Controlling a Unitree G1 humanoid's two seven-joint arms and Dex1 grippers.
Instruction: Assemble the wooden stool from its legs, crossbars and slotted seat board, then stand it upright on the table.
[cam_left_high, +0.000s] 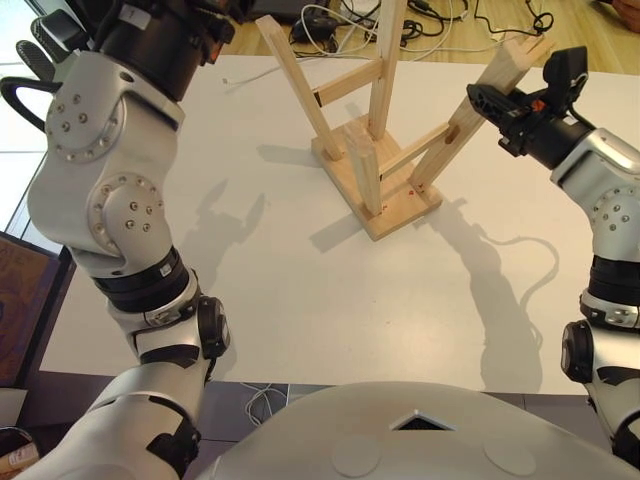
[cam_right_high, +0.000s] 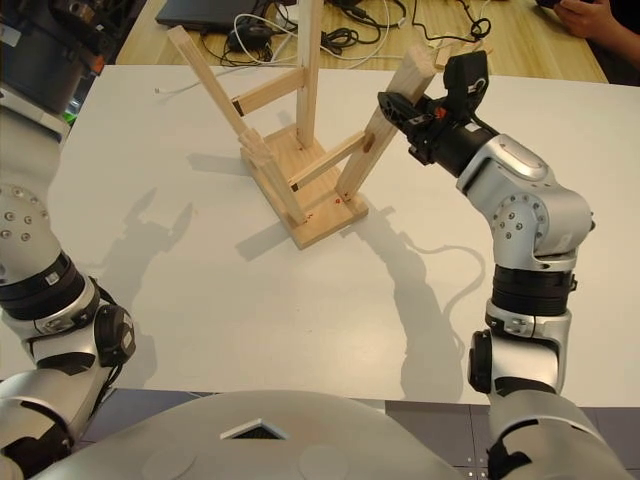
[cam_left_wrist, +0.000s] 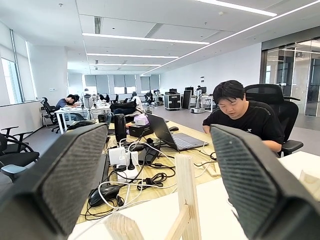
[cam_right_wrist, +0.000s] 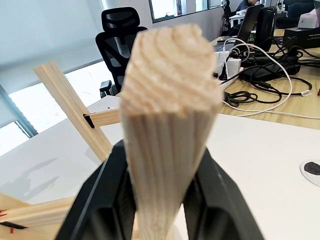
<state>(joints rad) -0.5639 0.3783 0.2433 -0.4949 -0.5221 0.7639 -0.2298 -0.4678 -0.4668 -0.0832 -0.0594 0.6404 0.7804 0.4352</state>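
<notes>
Right jaws pinch the upturned stool's (cam_left_high: 395, 210) right leg (cam_left_high: 450, 145) near its tip; left jaws spread wide before another leg (cam_left_wrist: 188, 195).

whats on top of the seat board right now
Four legs stand up from the seat board, joined by crossbars; the right gripper clamps one leg. The leg ends cover their joints, and the board's face on the table is hidden.

Cables (cam_left_high: 335, 25) and a laptop (cam_left_wrist: 167, 134) lie beyond the white table (cam_left_high: 300, 300).

The upright leg (cam_left_high: 386, 60) is cut off by the top edge (its end unseen)
</notes>
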